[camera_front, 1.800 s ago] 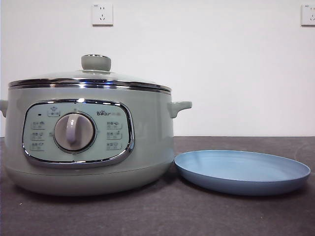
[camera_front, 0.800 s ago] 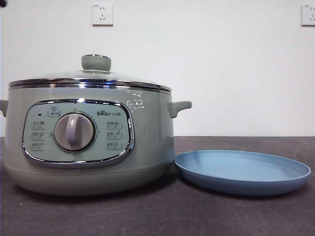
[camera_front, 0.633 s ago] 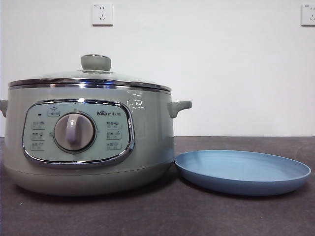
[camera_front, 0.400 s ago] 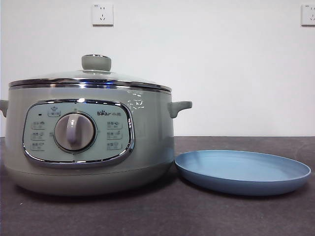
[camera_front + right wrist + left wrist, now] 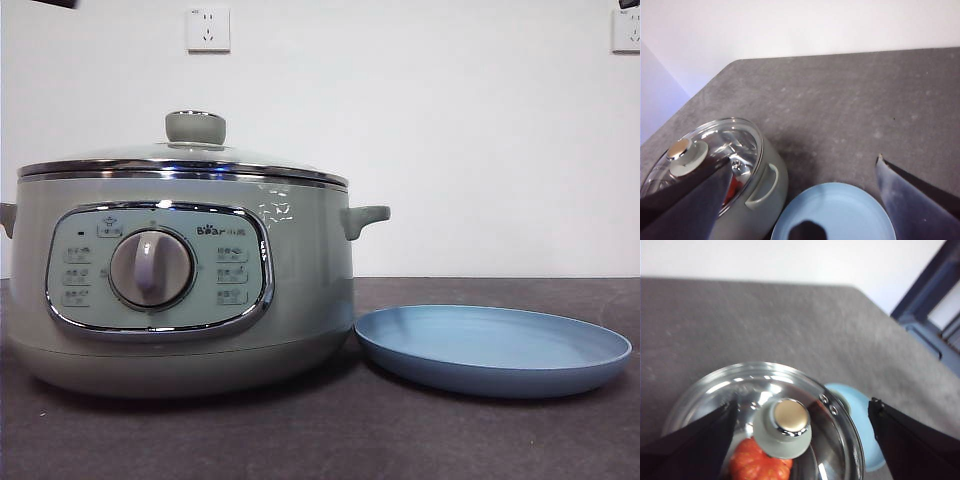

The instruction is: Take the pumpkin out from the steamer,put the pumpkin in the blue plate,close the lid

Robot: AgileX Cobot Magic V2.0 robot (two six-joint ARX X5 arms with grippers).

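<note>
Above the lid (image 5: 785,425), left hand (image 5: 800,440) now hovers wide open, empty; steamer (image 5: 180,290) & blue plate (image 5: 492,350) unmoved.

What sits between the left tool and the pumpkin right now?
The lid does: in the left wrist view the open left tool hangs above the lid's knob, and the pumpkin shows through the glass, inside the steamer.

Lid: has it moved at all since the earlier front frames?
No. The lid sits closed on the steamer, its knob at the same offset below the wall socket as before.
</note>
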